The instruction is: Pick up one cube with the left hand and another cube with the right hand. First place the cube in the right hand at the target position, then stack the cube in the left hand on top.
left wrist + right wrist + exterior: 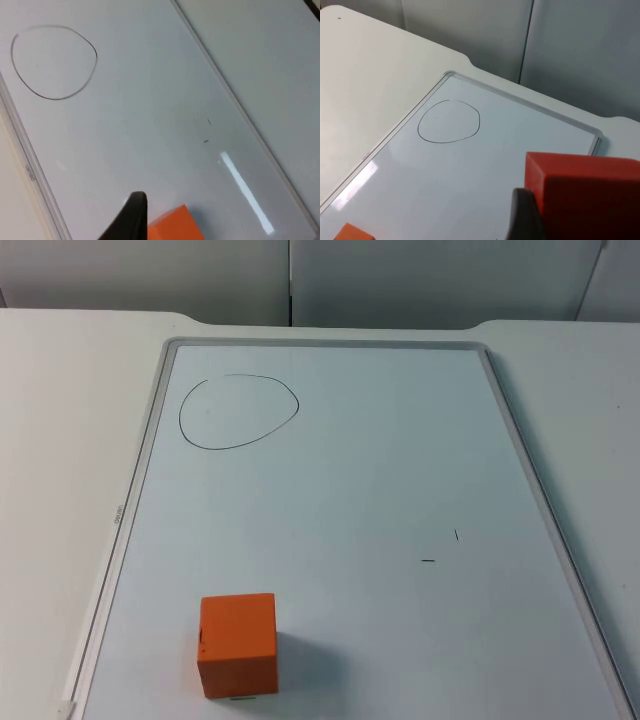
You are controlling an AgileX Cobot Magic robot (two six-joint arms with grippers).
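Resting near the whiteboard's (pixel 330 490) near edge, one orange cube (pixel 238 643) faces you, well apart from the hand-drawn circle (pixel 238 412). Your right gripper (pixel 525 215) clamps a second orange cube (pixel 585 192); the left gripper's finger state cannot be told. Frame lettering (pixel 117 513) is unreadable.

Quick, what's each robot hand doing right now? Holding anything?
Left gripper: above the whiteboard, next to the orange cube; holding nothing, finger state cannot be told.
Right gripper: closed on a red cube, held above the whiteboard.
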